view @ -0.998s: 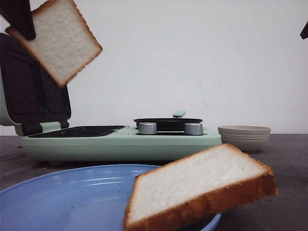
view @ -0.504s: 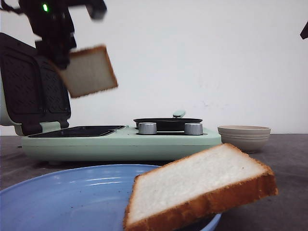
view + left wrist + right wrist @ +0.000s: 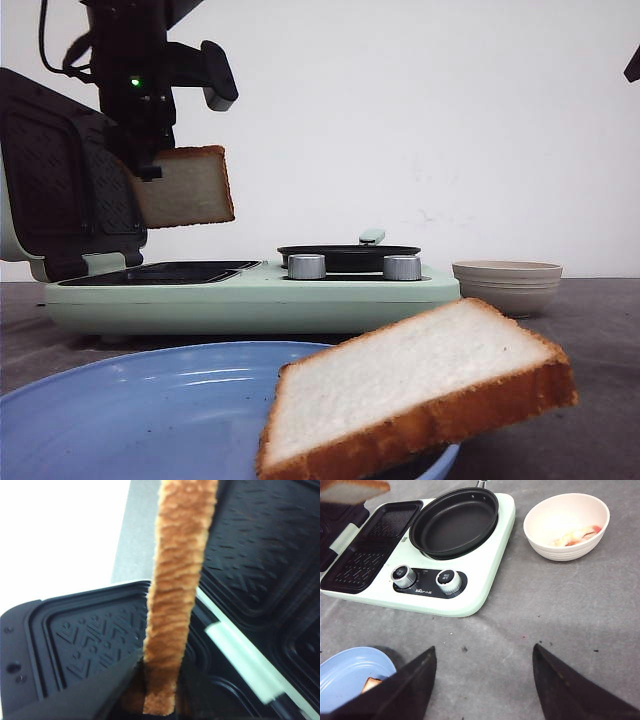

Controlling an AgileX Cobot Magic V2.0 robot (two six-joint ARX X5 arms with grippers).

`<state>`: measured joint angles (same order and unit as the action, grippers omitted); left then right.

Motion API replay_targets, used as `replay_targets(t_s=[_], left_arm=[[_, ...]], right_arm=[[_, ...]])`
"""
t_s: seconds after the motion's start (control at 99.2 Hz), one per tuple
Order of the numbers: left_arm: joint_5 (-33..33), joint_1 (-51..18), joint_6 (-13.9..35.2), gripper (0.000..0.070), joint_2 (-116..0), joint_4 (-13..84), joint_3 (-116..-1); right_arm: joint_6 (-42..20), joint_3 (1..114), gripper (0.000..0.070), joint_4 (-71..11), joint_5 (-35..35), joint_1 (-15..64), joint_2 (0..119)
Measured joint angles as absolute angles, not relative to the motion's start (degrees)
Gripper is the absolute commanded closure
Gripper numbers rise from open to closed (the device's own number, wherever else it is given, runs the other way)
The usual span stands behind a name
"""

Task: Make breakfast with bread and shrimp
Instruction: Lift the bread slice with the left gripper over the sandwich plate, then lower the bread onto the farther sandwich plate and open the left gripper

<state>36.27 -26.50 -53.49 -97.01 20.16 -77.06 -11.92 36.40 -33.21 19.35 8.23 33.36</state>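
Front view, left claw [image 3: 148, 170] pinching bread slice [image 3: 185, 187], hanging above sandwich plates [image 3: 160, 272]

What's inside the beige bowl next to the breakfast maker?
The bowl holds a few pinkish-orange shrimp pieces along one side. From the front view its wall hides them completely.

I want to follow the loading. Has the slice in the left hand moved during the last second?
Yes. The held slice has come down toward the open sandwich maker, from the top of the front view to level with its raised lid.
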Motion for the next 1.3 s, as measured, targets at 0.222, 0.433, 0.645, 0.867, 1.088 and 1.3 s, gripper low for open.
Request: replay_targets(t_s=[0.222,0.433,0.645,0.867,1.088,1.3], left_arm=[[33.19,-26.37,-54.08,0.0697,-99.15,22.11,-77.76],[32.64,-26.11,-55.40,0.0697,-99.79,20.88,-77.76],[32.88,-25.36,-57.17,0.0697,-102.37,20.51,-77.76],[32.97,-25.08,-57.84,0.0697,-103.18,18.68,-77.76],[32.86,-24.36,-59.22,0.0697,-104.40,18.00,-77.76],[32.84,-24.23,-59.24,0.0677,-105.21,17.65,-77.76]], right_arm=[[-11.81,36.40,0.0323,-33.21,19.35,8.23,33.36],[-11.79,36.38,0.0323,-33.21,19.35,8.23,33.36],[-11.79,36.38,0.0323,-33.21,19.35,8.23,33.36],[-11.79,36.38,0.0323,-33.21,19.35,8.23,33.36],[-11.79,36.38,0.0323,-33.23,19.35,8.23,33.36],[-11.79,36.38,0.0323,-33.52,19.35,8.23,33.36]])
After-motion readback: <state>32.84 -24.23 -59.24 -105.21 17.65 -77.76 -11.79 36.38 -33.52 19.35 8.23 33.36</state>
